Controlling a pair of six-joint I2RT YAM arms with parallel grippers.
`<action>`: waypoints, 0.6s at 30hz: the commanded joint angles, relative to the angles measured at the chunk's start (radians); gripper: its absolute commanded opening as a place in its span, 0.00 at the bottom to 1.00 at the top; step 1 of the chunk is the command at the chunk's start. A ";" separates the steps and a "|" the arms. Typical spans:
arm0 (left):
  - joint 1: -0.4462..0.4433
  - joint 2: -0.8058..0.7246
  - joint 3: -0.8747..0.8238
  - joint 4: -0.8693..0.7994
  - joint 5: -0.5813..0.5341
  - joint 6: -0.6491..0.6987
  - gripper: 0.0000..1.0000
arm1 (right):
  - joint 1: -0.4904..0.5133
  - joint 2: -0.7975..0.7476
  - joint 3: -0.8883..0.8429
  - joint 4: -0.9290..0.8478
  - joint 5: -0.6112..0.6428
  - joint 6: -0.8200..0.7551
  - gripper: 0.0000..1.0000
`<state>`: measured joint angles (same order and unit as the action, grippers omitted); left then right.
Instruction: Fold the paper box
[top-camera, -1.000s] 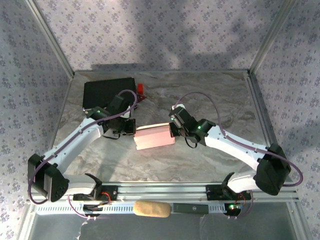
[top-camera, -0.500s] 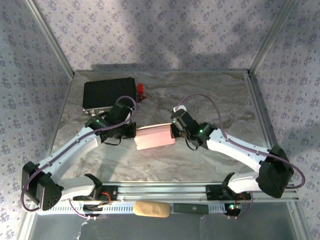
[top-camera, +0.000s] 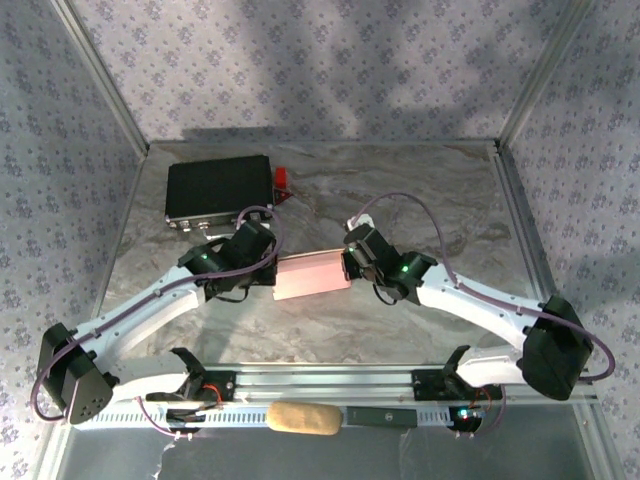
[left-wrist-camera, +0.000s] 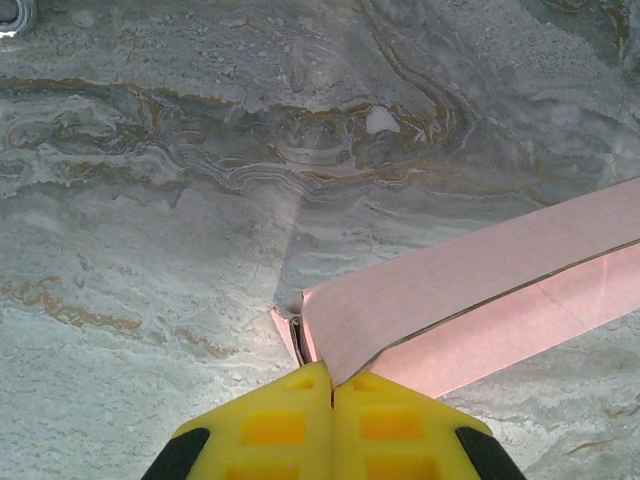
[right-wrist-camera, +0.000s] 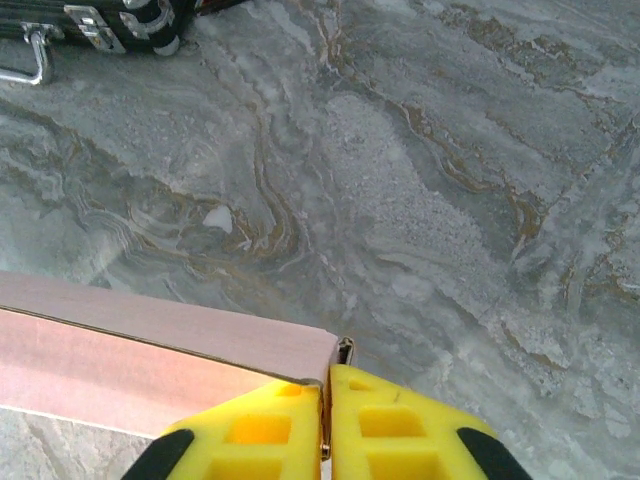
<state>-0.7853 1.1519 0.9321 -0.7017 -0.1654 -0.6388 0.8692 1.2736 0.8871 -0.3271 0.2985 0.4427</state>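
Since a second ago the left tool (top-camera: 270, 270) has barely moved from its place. It is still at the left end of the paper box (top-camera: 312, 276). The right tool (top-camera: 349, 264) has barely shifted and stays at the box's right end. The box itself is held up between the two tools, pink above the middle of the surface, well apart from the black case (top-camera: 218, 190) at the far left.

In the left wrist view my yellow fingers (left-wrist-camera: 270, 425) are pressed together, and the near left corner of the top panel runs into the seam between them. I read that as a pinch on one thin layer of card. In the right wrist view the fingers (right-wrist-camera: 400, 430) stand very narrow, with only a slit between them. The box's right edge sits in that slit, so I take it as a light grip there too.

Holding both ends makes sense to me. With one end anchored, I can draw the other layer up and open the flattened sleeve along its crease. I judge the fold barely started, as the box is not yet squared up.
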 joint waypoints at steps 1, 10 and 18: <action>-0.029 0.025 -0.037 -0.039 0.020 -0.027 0.04 | 0.014 -0.025 0.000 -0.098 -0.065 0.037 0.16; -0.054 0.033 -0.026 -0.047 -0.020 -0.044 0.04 | 0.004 -0.125 0.021 -0.146 -0.098 0.216 0.41; -0.065 0.041 -0.015 -0.051 -0.032 -0.051 0.04 | -0.076 -0.253 -0.007 -0.170 -0.178 0.621 0.66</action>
<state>-0.8345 1.1614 0.9321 -0.6945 -0.2329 -0.6750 0.8310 1.0611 0.8867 -0.4606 0.1673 0.8284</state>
